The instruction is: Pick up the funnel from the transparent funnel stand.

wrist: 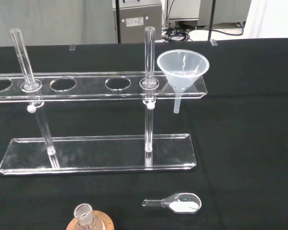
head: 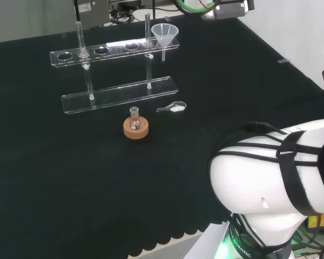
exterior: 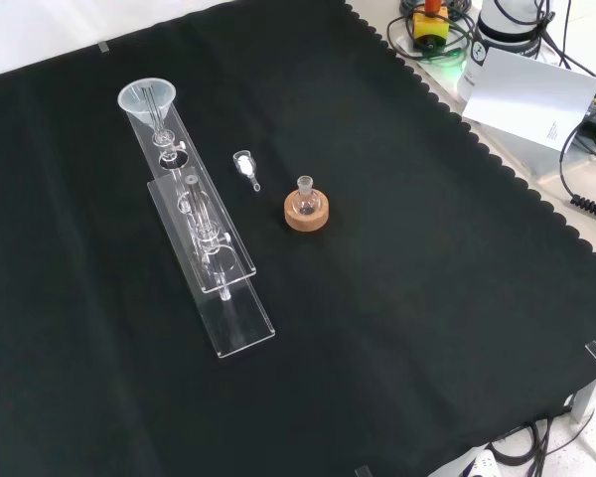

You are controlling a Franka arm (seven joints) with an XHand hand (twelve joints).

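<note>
I see the clear plastic cone funnel (wrist: 183, 69) seated in the end hole of the transparent two-tier funnel stand (wrist: 98, 160); I judge it light, slick, best gripped at the rim; hand state: cannot tell.

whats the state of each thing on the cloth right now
funnel: upright, seated in the end hole of the stand's top bar, not yet picked up
funnel stand: upright on the cloth, other holes empty
flask: upright on its cork ring
scoop: lying flat, holds white powder
</note>
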